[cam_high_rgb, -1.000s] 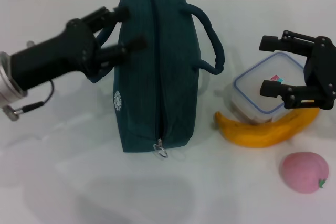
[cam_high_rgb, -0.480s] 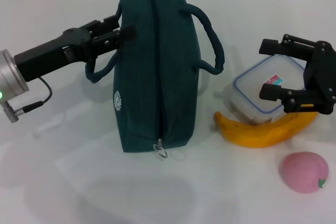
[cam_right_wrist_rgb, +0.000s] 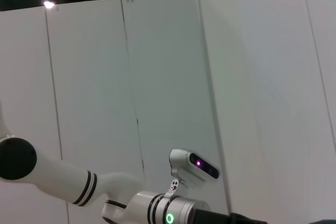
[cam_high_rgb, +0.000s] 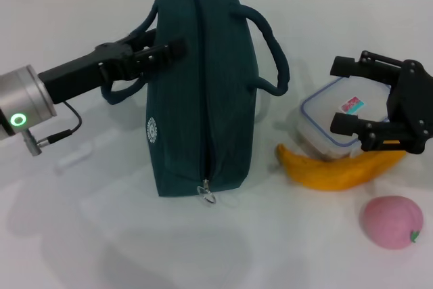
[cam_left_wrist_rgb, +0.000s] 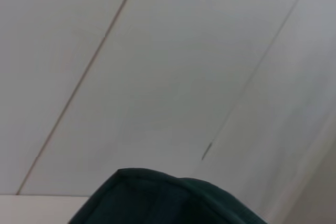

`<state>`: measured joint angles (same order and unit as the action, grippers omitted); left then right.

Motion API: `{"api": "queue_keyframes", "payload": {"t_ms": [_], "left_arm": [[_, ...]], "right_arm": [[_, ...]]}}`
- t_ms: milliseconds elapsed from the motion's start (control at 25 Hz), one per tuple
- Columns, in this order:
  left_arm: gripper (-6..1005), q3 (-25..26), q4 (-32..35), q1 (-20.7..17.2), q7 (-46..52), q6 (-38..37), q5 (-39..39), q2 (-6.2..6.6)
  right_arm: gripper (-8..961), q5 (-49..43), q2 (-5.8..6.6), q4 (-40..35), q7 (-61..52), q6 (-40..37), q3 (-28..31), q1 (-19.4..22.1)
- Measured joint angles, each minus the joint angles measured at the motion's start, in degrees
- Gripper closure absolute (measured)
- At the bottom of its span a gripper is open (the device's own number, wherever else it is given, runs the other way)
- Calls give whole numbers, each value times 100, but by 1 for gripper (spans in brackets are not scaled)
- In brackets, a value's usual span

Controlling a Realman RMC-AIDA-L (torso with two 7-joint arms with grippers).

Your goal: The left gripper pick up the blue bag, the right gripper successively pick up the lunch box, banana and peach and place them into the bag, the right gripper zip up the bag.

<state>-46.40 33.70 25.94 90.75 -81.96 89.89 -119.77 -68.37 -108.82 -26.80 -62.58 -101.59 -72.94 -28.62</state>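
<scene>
The dark blue-green bag [cam_high_rgb: 203,86] stands upright on the white table [cam_high_rgb: 67,221], zipper shut, with the zip pull [cam_high_rgb: 208,194] at the near end. My left gripper [cam_high_rgb: 159,52] is open at the bag's left handle [cam_high_rgb: 122,89], which loops around the fingers. An edge of the bag also shows in the left wrist view [cam_left_wrist_rgb: 157,198]. My right gripper [cam_high_rgb: 345,96] is open, its fingers spread over the clear lunch box [cam_high_rgb: 325,120]. The banana [cam_high_rgb: 325,170] lies against the box's near side. The pink peach [cam_high_rgb: 391,221] sits nearer, at the right.
The bag's right handle [cam_high_rgb: 274,52] arches toward the lunch box. The right wrist view shows only wall panels and my left arm [cam_right_wrist_rgb: 173,213]. Bare table lies in front of the bag.
My left gripper has moved down to the bag's left handle and turned flatter. My right gripper has shifted slightly left over the lunch box.
</scene>
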Motion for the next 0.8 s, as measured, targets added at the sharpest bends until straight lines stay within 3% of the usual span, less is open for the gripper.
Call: {"api": "queue_keyframes", "payload": {"t_ms": [280, 560, 800], "left_arm": [[221, -7, -183, 31, -672, 105, -153, -10], [245, 1, -492, 175, -1093, 111, -326, 2], [311, -9, -499, 234, -1101, 111, -328, 5]], "right_arm": [[84, 2, -82, 18, 97, 101, 133, 174], [84, -3, -358, 287, 229, 316, 756, 500], [84, 11, -476, 706, 229, 442, 1020, 604]]}}
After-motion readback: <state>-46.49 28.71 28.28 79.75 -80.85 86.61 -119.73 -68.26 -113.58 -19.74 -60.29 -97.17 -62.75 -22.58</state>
